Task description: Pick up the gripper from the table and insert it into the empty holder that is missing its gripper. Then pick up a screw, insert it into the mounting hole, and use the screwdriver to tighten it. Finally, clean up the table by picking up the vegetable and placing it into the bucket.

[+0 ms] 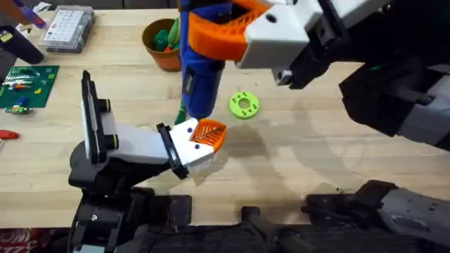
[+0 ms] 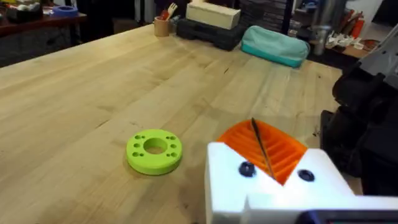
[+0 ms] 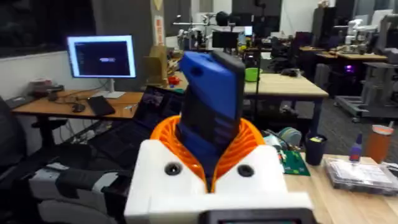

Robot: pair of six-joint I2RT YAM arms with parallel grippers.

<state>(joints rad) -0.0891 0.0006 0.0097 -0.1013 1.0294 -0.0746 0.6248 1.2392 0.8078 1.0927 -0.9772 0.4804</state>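
The thick bright blue screwdriver point(image 1: 199, 77) stands upright, clamped between the right gripper point(image 1: 225, 35)'s orange pads. Below it, the left gripper point(image 1: 204, 137)'s fingers are pressed together near the lime-green holed ring point(image 1: 244, 105). The dark-green toy vegetable point(image 1: 165, 39) lies outside the orange bucket point(image 1: 156, 55).

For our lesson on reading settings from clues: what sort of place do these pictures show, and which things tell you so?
Probably a robotics lab or workshop. A lit monitor stands on a desk among rows of cluttered workbenches, a green circuit board and a clear parts box lie on the wooden table, and the right hand grips a blue screwdriver.
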